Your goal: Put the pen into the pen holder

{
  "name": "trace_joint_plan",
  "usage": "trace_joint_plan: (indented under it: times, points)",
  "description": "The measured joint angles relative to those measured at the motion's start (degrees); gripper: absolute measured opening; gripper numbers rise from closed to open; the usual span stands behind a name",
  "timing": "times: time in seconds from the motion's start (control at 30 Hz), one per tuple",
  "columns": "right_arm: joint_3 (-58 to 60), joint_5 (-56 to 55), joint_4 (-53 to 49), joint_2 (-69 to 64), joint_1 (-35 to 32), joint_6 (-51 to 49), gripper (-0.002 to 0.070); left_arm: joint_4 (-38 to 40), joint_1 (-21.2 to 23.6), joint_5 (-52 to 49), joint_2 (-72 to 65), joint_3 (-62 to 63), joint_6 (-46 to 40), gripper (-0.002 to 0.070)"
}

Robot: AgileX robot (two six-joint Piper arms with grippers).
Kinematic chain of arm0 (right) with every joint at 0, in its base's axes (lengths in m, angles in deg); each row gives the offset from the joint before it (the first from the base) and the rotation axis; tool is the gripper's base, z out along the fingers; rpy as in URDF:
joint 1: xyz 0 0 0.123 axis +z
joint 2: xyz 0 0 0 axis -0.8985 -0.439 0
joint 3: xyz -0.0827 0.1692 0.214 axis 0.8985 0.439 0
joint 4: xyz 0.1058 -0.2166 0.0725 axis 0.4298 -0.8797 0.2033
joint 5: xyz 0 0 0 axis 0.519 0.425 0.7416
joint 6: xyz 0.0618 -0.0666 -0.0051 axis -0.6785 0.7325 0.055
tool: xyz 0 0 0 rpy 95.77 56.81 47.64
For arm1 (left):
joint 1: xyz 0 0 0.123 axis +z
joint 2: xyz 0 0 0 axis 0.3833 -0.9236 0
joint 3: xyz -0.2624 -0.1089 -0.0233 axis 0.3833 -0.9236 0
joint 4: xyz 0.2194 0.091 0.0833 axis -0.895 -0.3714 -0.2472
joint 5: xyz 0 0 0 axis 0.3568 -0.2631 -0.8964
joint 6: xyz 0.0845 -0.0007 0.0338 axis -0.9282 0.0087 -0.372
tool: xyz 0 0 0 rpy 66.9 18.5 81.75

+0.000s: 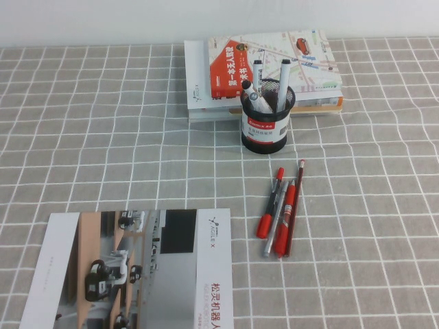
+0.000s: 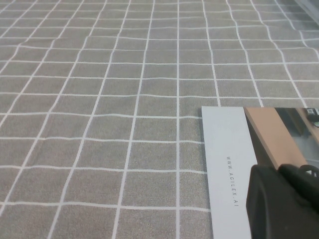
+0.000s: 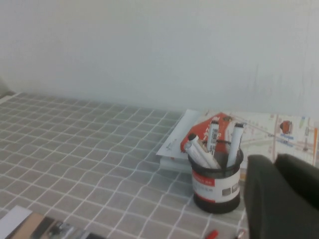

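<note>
Black mesh pen holder (image 1: 267,120) stands upright on the worktop (image 1: 137,137), just in front of the stack of books (image 1: 264,72), and it already carries three white markers with black caps. You can count them in the high view: two upright at the back, one leaning toward the robot's left. I can't tell which of the three is the pen (image 1: 259,103); my best guess is the leaning one. Either way, no fat white marker is left lying loose.

What is loose: a bundle of slim pens (image 1: 281,209) on the worktop on the near side of the holder, red-capped ones plus a grey one. Those aren't your target.

Judgement: the drop looks done. All that seems left is parking the arms.

Neither arm shows in the high view. The left pincer (image 2: 284,204) is only a dark shape at the edge of its wrist view, hovering over the brochure (image 1: 137,274) at the near left, well apart from the holder. The right pincer (image 3: 281,196) is likewise a dark blur in its own view, well back from the holder and above worktop level, not touching it. For both, you can't tell from these views whether the fingers are spread or pressed together. Nothing is seen pinched in either.
</note>
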Motion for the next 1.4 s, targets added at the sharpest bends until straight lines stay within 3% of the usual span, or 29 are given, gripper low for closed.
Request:
trace_joint_plan:
  times: [0.2,0.53,0.7,0.87,1.17,1.4]
  points:
    - [0.0,8.2,3.4,-0.4,-2.4,-1.0,-0.0012,0.0,0.0,0.0,0.0,0.0,0.0,-0.0003]
    - [1.0,22.9,-7.2,6.8,-7.9,-1.1,-0.0012,0.0,0.0,0.0,0.0,0.0,0.0,-0.0003]
    - [7.6,22.6,-11.0,17.2,-17.9,-1.1,-0.0012,0.0,0.0,0.0,0.0,0.0,0.0,-0.0003]
    - [16.7,21.9,-8.3,28.6,-26.2,-1.1,-0.0012,0.0,0.0,0.0,0.0,0.0,0.0,-0.0003]
    - [30.9,17.1,-6.6,33.5,-27.6,-0.4,-0.0012,0.0,0.0,0.0,0.0,0.0,0.0,-0.0003]
    - [32.4,17.6,-6.6,33.5,-27.6,0.4,-0.0012,0.0,0.0,0.0,0.0,0.0,0.0,-0.0003]
